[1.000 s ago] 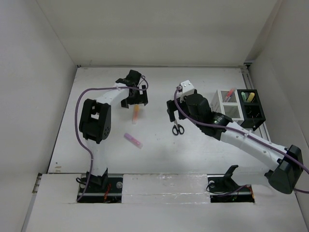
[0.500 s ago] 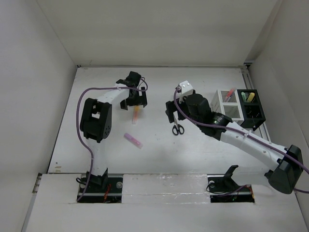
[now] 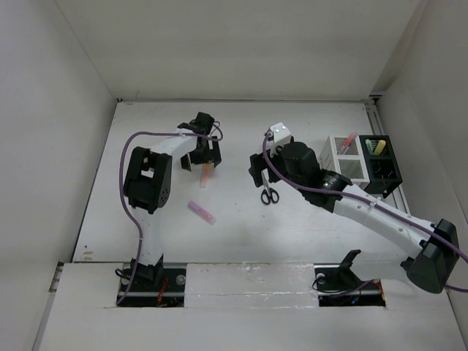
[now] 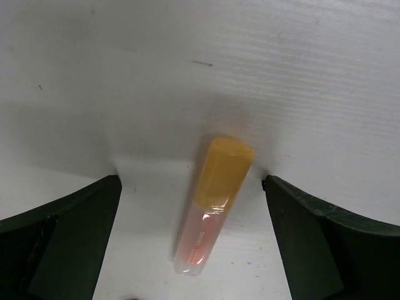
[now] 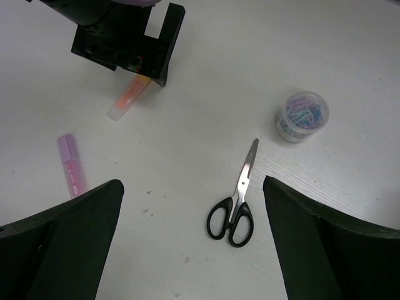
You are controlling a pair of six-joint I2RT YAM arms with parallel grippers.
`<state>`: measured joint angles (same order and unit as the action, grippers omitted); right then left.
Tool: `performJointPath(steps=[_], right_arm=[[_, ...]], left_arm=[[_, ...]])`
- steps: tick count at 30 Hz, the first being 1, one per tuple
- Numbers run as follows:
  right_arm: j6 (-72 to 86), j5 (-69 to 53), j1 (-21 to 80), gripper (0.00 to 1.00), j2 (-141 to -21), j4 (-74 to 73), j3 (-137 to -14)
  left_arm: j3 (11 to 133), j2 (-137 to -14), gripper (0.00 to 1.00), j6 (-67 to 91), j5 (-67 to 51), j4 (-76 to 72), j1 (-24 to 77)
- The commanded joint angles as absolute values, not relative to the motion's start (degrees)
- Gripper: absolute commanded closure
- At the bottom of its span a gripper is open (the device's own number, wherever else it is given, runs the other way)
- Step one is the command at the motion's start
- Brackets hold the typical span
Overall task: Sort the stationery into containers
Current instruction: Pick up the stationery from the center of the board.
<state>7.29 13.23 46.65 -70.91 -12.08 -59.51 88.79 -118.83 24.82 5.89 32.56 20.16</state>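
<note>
**Left wrist view.** The fingers (image 4: pixel 62 244) of the left gripper (image 4: pixel 192 181) stand spread wide, one on each side of the orange highlighter (image 4: pixel 212 206), and neither touches it. The highlighter lies flat on the table (image 4: pixel 281 75), its capped end pointing away from the camera. Nothing else of the task shows in this view.

**Right wrist view.** The fingers (image 5: pixel 331 250) of the right gripper (image 5: pixel 194 187) are likewise spread and hold nothing. The black-handled scissors (image 5: pixel 234 203) lie closed on the table between and beyond them, blades pointing away. Only this view shows the small round tub (image 5: pixel 302 117) of coloured clips, just beyond and to the right of the blade tips. In the overhead view the right arm covers that spot. At upper left the left gripper is seen from outside, over one end of the orange highlighter. The purple highlighter (image 5: pixel 70 164) lies apart at the left.

**Overhead view.** This view alone shows the containers. The white mesh box (image 3: pixel 344 157) and the black mesh box (image 3: pixel 384 168) stand touching at the table's right edge, well apart from the loose items. An orange-red pen (image 3: pixel 349 140) leans in the white box, and a yellow highlighter (image 3: pixel 377 147) stands in the black one.
</note>
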Motion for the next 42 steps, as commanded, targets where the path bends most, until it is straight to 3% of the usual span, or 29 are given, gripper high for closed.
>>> performJointPath(steps=[1, 15, 20, 21, 25, 30, 33, 37, 42], right_arm=[[6.7, 12.6, 47.5, 0.0, -70.0, -8.7, -60.5], [6.7, 11.4, 49.1, 0.0, -68.7, -9.3, -61.5], [6.7, 11.4, 49.7, 0.0, -68.7, -9.3, -61.5], [6.7, 11.4, 49.7, 0.0, -68.7, -9.3, -61.5], [6.7, 11.4, 49.7, 0.0, -68.2, -9.3, -61.0], [6.7, 12.0, 49.7, 0.0, -68.2, -9.3, -61.0], [6.7, 12.0, 49.7, 0.0, -68.7, -8.8, -61.5], [6.7, 13.3, 49.1, 0.0, -67.9, -8.8, -60.9], [10.3, 1.0, 38.7, 0.0, -62.7, -5.0, -56.8]], left_arm=[[86.9, -114.9, 0.03, 26.0, 8.6, 34.2, 21.6], [77.5, -110.7, 0.03, 29.9, 12.7, 33.6, 25.7], [76.4, -111.3, 0.12, 29.9, 12.0, 32.3, 25.7], [77.1, -112.1, 0.15, 29.9, 12.0, 32.3, 25.7], [76.8, -112.9, 0.5, 30.5, 12.0, 32.9, 25.7], [74.1, -112.9, 0.7, 31.6, 10.9, 31.7, 25.7], [73.6, -112.4, 0.99, 32.2, 9.7, 31.2, 25.7], [74.2, -110.2, 1.0, 32.2, 12.7, 31.7, 27.2], [73.5, -95.2, 1.0, 33.4, 21.0, 31.6, 35.4]])
